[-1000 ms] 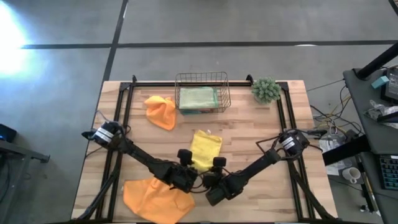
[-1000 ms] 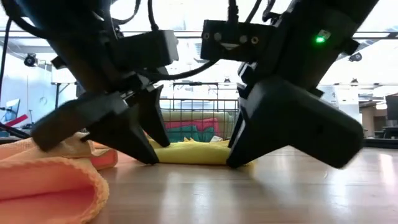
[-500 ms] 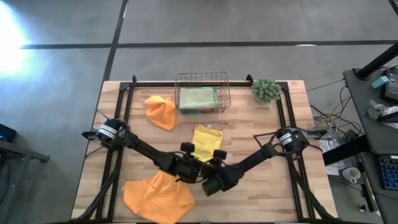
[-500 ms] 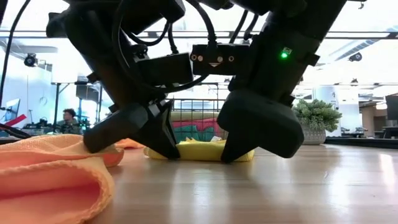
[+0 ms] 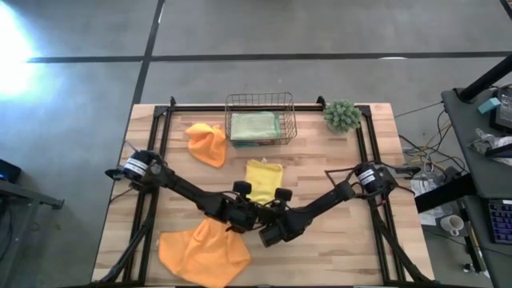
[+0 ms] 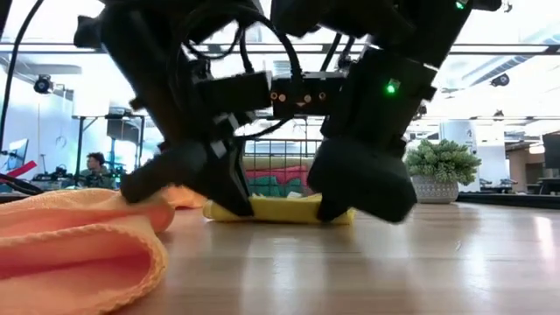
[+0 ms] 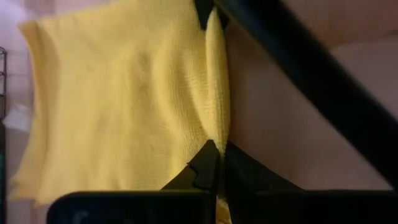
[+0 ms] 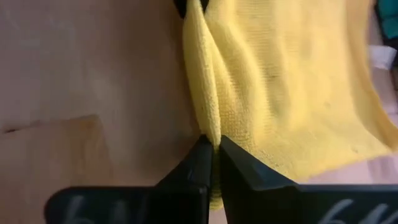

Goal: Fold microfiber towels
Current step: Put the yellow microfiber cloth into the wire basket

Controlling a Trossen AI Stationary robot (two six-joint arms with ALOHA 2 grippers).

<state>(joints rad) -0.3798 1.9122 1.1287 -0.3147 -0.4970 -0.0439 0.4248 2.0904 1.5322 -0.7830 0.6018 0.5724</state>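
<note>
**Inspector:** Start with the biggest items.

**Assistant:** The table (image 5: 320,160) carries everything. At its far edge is a wire basket (image 5: 259,118) with a green towel (image 5: 254,126) showing on top inside; the low view shows pink and teal layers there too. Largest loose cloth is the big orange towel (image 5: 200,254), crumpled at the near left corner. A smaller orange towel (image 5: 207,142) lies bunched just left of the basket. A plant (image 5: 342,115) is at the far right corner.

**Inspector:** And the piece in hand?

**Assistant:** The yellow towel (image 5: 263,180), lying flat mid-table, in front of the basket. Both arms reach in to its near edge, side by side.

**Inspector:** Grippers?

**Assistant:** The left gripper (image 7: 216,163) has its fingers pressed together on a raised ridge of the yellow towel's edge. The right gripper (image 8: 212,157) is likewise clamped on a pinched fold of the same edge. Both wrist views show cloth squeezed between the tips.

**Inspector:** Which step do you judge this to be?

**Assistant:** The grasp before a fold, as I read it: near edge secured at two points, the cloth not yet lifted.

**Inspector:** Requirement for the next move?

**Assistant:** Likely raise both grips together, carry the edge over toward the far edge evenly, and lay it down aligned. Uneven lift would skew the fold. The big orange towel close by the left arm should stay undisturbed.
</note>
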